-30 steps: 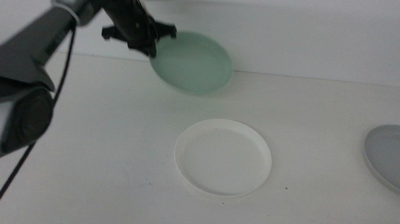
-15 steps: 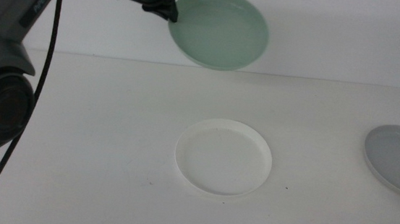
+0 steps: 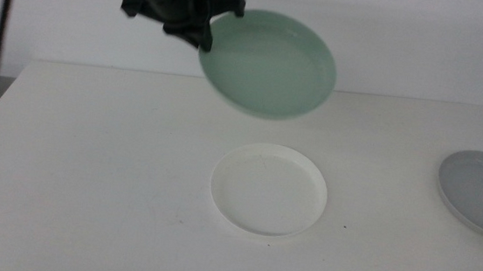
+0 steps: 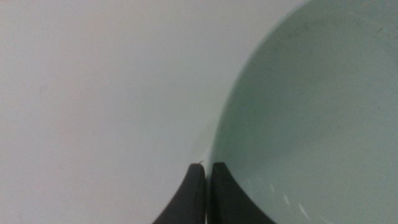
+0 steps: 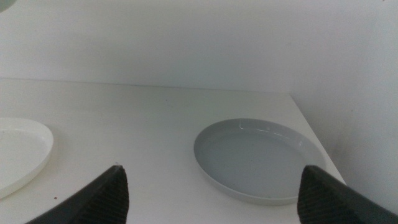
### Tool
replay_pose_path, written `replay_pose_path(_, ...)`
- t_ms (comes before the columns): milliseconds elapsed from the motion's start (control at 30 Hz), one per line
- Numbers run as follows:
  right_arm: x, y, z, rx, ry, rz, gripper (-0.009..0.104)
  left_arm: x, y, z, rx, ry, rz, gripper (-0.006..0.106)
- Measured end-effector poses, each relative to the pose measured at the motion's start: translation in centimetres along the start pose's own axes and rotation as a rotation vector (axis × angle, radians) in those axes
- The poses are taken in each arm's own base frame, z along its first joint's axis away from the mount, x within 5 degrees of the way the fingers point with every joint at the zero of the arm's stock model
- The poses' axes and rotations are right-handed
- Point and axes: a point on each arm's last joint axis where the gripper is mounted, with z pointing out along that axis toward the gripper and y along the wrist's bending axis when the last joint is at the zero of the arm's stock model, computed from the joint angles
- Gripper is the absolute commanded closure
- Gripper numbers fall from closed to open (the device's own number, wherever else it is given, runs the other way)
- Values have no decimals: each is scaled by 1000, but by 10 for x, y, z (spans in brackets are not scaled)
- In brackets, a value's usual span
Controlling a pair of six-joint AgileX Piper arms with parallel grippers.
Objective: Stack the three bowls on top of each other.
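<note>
The left gripper holds the mint green bowl in the air, its fingers pinched on the bowl's rim; the left wrist view shows the two fingers pressed almost together with the rim edge between them. The bowl hangs tilted, its inner face turned toward the middle camera, above the far part of the surface. The white bowl lies flat near the centre of the surface, nearer the camera than the carried bowl and nearly below it in the picture. The grey bowl sits well apart, close to the surface's right edge.

Step in hand, as judged: carrying the green bowl to the white one for the first stacking. The next move calls for bringing the held bowl over the white bowl, levelling it, and lowering it until the rims nest before releasing (a tilted release risks it sliding off).

The right gripper waits above the surface, facing the grey bowl, fingers spread wide. Bare surface surrounds the white bowl on every side, so the approach looks unobstructed; the grey bowl's nearness to the edge leaves little margin there.
</note>
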Motion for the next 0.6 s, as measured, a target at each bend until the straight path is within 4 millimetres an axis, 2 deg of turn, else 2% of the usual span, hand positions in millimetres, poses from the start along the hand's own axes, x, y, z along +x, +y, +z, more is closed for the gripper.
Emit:
replay_pose_path(100,0,0,0,0,0,0,2,16,2,-1,11,11,-26,102)
replay_pose_path(167,0,0,0,0,0,0,2,26,4,5,26,30,-48,102)
replay_pose_path(400,0,0,0,0,0,0,2,52,10,38,34,94,-93,102)
replay_pose_path(600,0,0,0,0,0,0,2,63,4,65,52,89,-99,102)
